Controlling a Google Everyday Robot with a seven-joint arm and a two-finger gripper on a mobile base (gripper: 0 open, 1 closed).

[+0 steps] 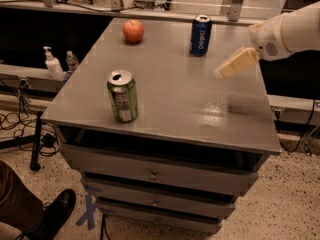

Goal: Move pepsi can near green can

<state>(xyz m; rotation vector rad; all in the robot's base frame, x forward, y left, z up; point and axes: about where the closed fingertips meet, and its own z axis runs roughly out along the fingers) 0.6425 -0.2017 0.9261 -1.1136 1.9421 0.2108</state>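
The pepsi can, dark blue with white lettering, stands upright at the far side of the grey table, right of centre. The green can, green and silver with an open top, stands upright near the front left. My gripper comes in from the right on a white arm, hovering above the table's right part, a little to the right of the pepsi can and nearer the front than it. It holds nothing that I can see.
A red apple sits at the far left of the table. Drawers run below the tabletop. A soap dispenser and a small bottle stand on a ledge to the left. A person's shoe is at the bottom left.
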